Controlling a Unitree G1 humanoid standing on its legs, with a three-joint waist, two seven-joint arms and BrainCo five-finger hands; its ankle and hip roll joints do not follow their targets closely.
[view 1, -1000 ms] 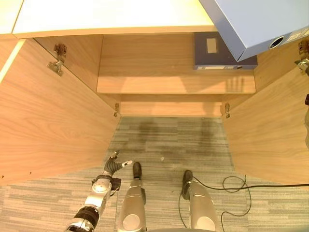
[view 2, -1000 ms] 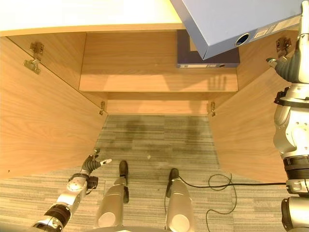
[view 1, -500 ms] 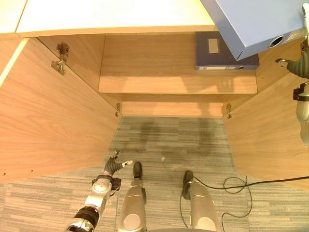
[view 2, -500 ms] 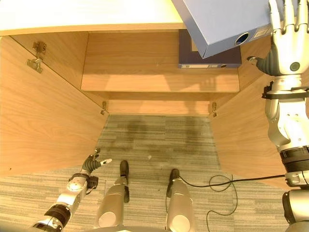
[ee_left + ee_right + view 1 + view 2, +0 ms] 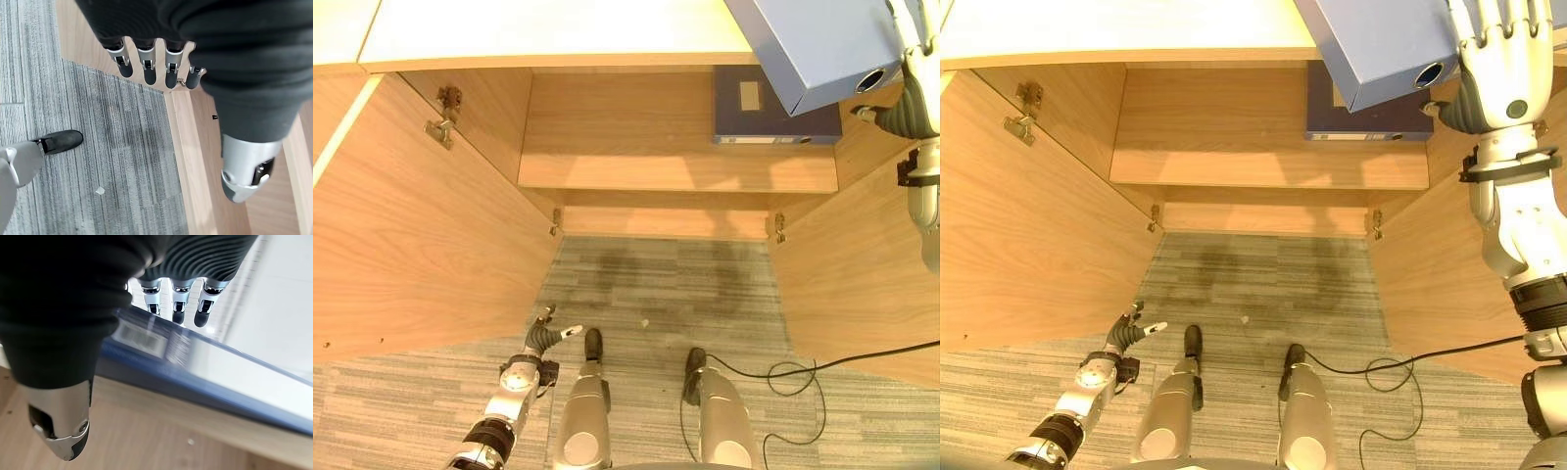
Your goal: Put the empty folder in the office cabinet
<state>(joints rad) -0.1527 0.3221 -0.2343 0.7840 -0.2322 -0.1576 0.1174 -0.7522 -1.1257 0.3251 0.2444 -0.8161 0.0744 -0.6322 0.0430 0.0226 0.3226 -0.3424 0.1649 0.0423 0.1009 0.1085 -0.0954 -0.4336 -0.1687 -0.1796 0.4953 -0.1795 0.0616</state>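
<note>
Looking down through the eye views, the robot's open right hand [image 5: 1496, 59] reaches around a blue-grey lever-arch folder [image 5: 1381, 39] resting on top of the open light-wood office cabinet [image 5: 675, 127], on whose shelf [image 5: 636, 171] a dark blue binder [image 5: 769, 108] lies flat at the right end, while the left hand [image 5: 546, 336] hangs low over the grey striped carpet [image 5: 656, 294] beside the open left cabinet door [image 5: 421, 235]. Seen from the left wrist, that hand's fingers [image 5: 146, 66] hang relaxed and apart, holding nothing. From the right wrist, the fingers [image 5: 178, 308] lie over the folder's upper face with the thumb [image 5: 61, 426] beneath, not yet gripping it.
</note>
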